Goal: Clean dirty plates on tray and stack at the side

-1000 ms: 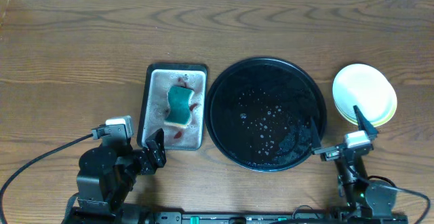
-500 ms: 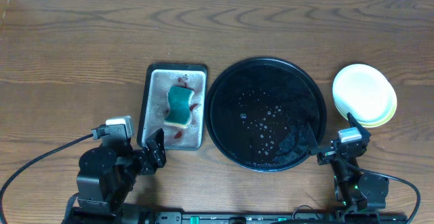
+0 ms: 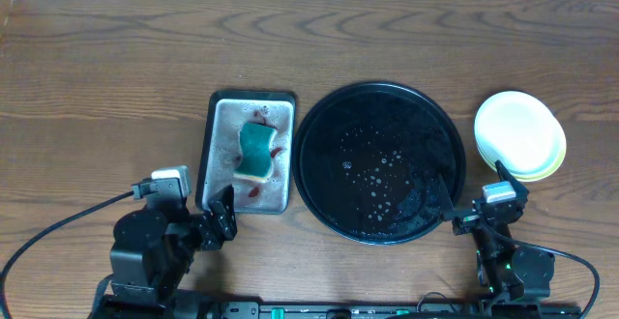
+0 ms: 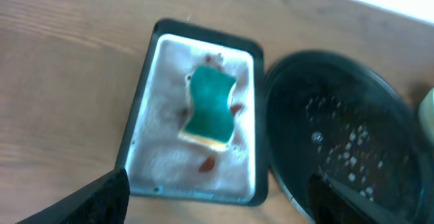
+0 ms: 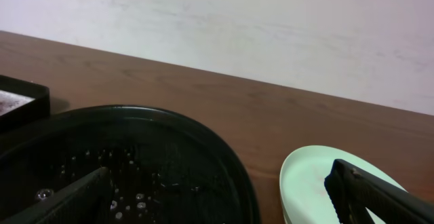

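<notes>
Brown wood-grain tabletop fills the overhead view, and at its middle sits the tray (image 3: pixel 382 116), glossy black, holding only scattered water droplets and no plate. The plates (image 3: pixel 519 133) are stacked on the wood just right of the tray, apart from its rim; the top one is pale and looks clean, and a yellow edge peeks out below it. Just left of the tray lies a small metal tray (image 3: pixel 224 135) smeared with red, a teal sponge (image 3: pixel 255 152) resting in it. From the left wrist, the left gripper (image 4: pixel 218 176) has its fingers spread wide and empty, on the near side of the metal tray and to the left of the black one. From the right wrist, the right gripper (image 5: pixel 218 171) is likewise parted and holds nothing, one finger over the tray's right rim and the other toward the stack. The plates are probably stiff and light but slick when wet and liable to chip, so the raised rim at the near edge, pinched from above and below, seems the surest hold.
</notes>
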You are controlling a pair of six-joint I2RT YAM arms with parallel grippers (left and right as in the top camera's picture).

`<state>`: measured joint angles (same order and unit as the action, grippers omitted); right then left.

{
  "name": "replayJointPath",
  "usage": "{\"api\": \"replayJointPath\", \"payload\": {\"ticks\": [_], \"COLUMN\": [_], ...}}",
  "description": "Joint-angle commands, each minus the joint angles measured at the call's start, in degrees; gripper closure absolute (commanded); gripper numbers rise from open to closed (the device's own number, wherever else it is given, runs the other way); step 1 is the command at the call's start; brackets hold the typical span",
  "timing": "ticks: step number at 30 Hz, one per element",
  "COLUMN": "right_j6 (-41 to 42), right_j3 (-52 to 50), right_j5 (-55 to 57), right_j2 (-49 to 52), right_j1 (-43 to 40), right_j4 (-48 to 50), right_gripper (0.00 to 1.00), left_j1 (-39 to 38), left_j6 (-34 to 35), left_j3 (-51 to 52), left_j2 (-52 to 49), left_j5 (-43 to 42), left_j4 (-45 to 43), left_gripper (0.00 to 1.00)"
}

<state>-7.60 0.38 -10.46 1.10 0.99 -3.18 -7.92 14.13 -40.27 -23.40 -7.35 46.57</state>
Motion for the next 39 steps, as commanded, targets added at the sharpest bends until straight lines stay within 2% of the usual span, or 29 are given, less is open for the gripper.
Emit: {"api": "replayJointPath", "payload": {"ticks": [1, 5, 14, 20, 24, 29, 39], "right_j6": [0.0, 0.0, 0.0, 0.0, 0.0, 0.0, 0.0], "right_j3": [-0.1, -0.1, -0.1, -0.1, -0.1, -0.1, -0.1], "right_j5": [0.6, 0.6, 0.6, 0.6, 0.6, 0.6, 0.6], "right_j2": [0.0, 0.0, 0.0, 0.0, 0.0, 0.0, 0.0], "right_j1": [0.5, 0.5, 0.5, 0.5, 0.5, 0.5, 0.5], "right_j4": [-0.3, -0.3, -0.3, -0.3, -0.3, -0.3, -0.3], "right_gripper": [0.01, 0.01, 0.01, 0.01, 0.01, 0.01, 0.01], "left_j1": [1.4, 3.9, 5.1, 5.1, 5.1, 5.1, 5.1], "left_j6": [-5.8, -13.5, -14.8, -15.7, -18.4, -17.9, -18.0], "left_j3": [1.4, 7.9, 27.3, 39.4, 40.0, 40.0, 40.0], "left_j2": [1.1, 6.0, 21.2, 23.3, 23.3, 23.3, 21.4], "left_j5": [1.3, 0.0, 0.3, 0.1, 0.1, -0.8, -0.8], "left_j4": [-1.1, -10.2, -31.4, -52.0, -50.2, -42.9, -43.2], "left_gripper": [0.16, 0.16, 0.16, 0.16, 0.16, 0.16, 0.16]}}
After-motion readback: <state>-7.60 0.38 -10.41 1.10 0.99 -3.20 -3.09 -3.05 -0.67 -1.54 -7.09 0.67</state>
